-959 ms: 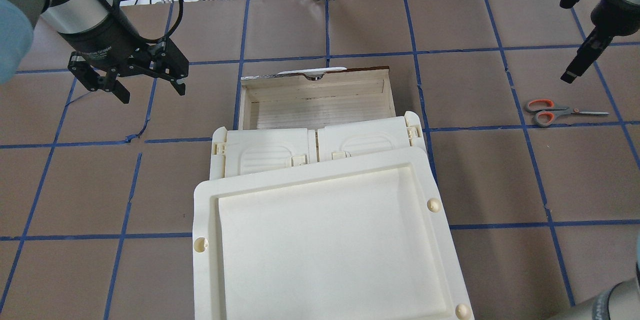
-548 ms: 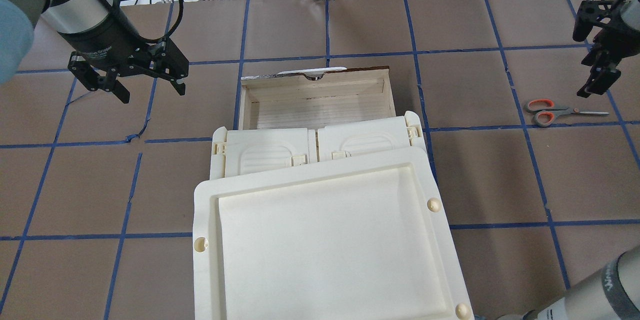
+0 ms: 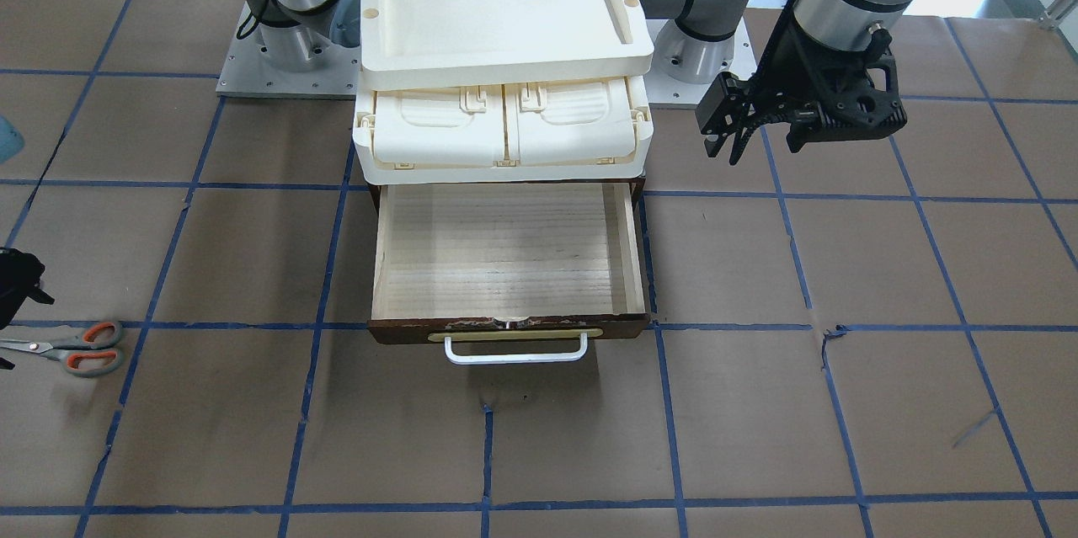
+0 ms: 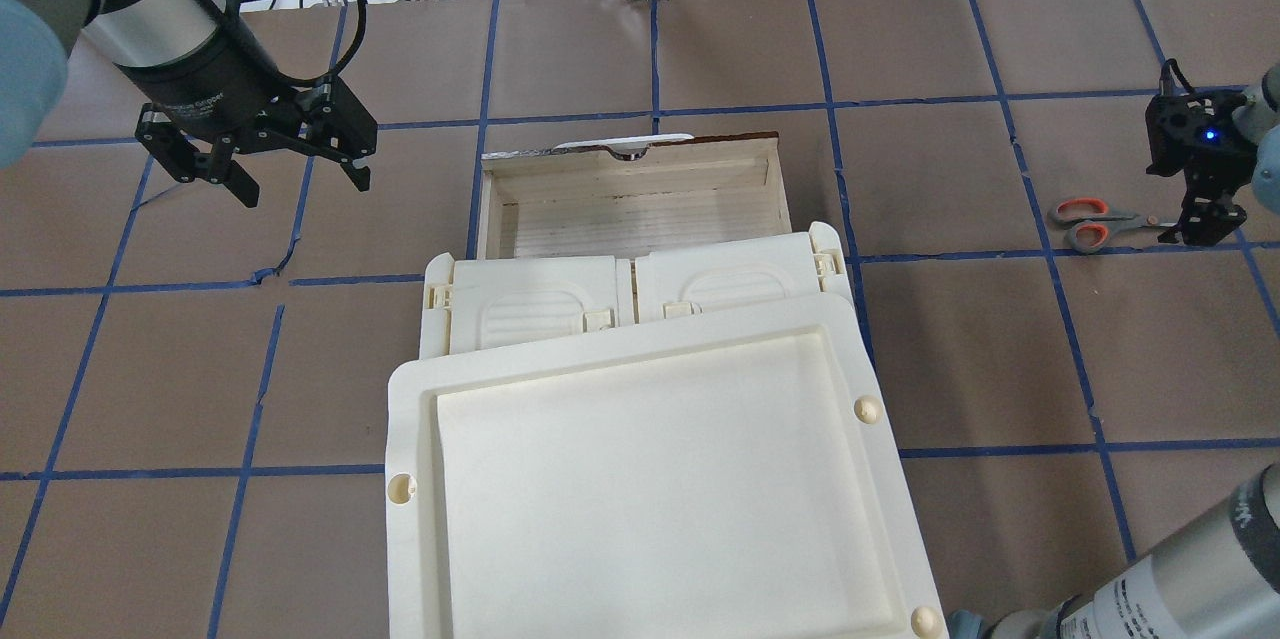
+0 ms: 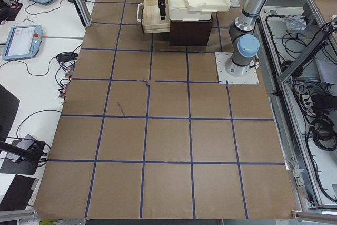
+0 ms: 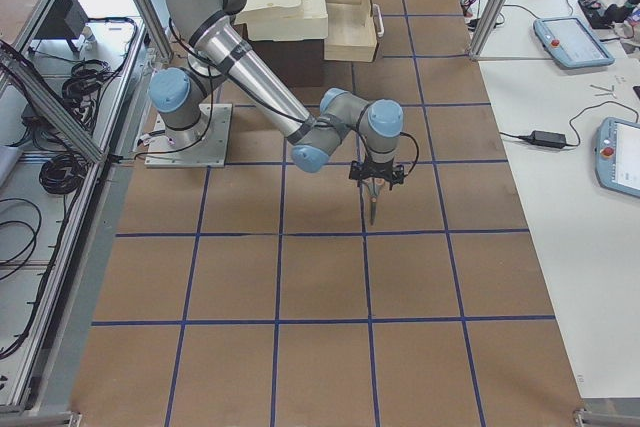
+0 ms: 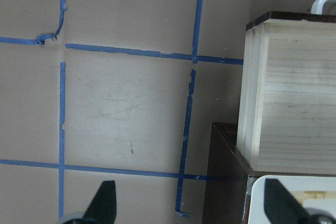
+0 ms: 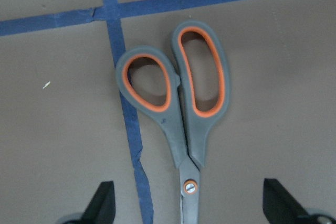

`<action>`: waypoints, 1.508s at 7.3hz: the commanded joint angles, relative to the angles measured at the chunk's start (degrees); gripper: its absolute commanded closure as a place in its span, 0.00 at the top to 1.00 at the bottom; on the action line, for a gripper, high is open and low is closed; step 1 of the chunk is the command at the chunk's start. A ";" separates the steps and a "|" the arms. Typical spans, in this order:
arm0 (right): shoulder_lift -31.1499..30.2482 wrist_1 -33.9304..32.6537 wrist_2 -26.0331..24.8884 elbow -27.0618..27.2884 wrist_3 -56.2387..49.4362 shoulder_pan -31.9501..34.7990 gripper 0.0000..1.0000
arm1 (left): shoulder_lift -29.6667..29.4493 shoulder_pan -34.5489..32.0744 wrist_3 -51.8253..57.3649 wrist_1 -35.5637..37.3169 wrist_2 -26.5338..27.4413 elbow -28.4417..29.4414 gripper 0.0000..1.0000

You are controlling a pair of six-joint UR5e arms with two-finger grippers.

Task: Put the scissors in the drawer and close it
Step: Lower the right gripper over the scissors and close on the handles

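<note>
The scissors [image 4: 1090,222], with grey-and-orange handles, lie flat on the brown table at the far right, and also show in the front view [image 3: 77,348]. My right gripper [image 4: 1203,219] is open and low over their blades. In the right wrist view [image 8: 189,205] its fingertips straddle the pivot, with the handles [image 8: 181,98] ahead. The drawer [image 4: 630,171] is pulled open and its pale wood inside [image 3: 505,243] holds nothing. My left gripper [image 4: 303,185] is open and empty, up in the air to the drawer's left.
Two stacked cream plastic trays [image 4: 650,479] sit on the dark cabinet above the drawer. Blue tape lines grid the brown table. The drawer's white bar handle [image 3: 515,350] faces away from the robot. The left wrist view shows the drawer's side wall [image 7: 289,93].
My right gripper has come down and nearer, from high behind the scissors to just over their blades. The left gripper, scissors and drawer have not moved.
</note>
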 commanded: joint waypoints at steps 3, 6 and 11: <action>2.64 -0.85 2.80 0.41 -1.77 -0.63 0.97 | -0.06 0.00 0.00 0.00 0.00 0.00 1.00; 3.27 -1.03 2.54 0.32 -1.60 -0.63 0.83 | -0.06 0.00 0.00 0.09 -0.09 0.00 1.00; 2.56 -0.76 0.96 0.05 1.82 -0.28 0.07 | -0.06 0.09 0.00 0.09 0.00 0.00 1.00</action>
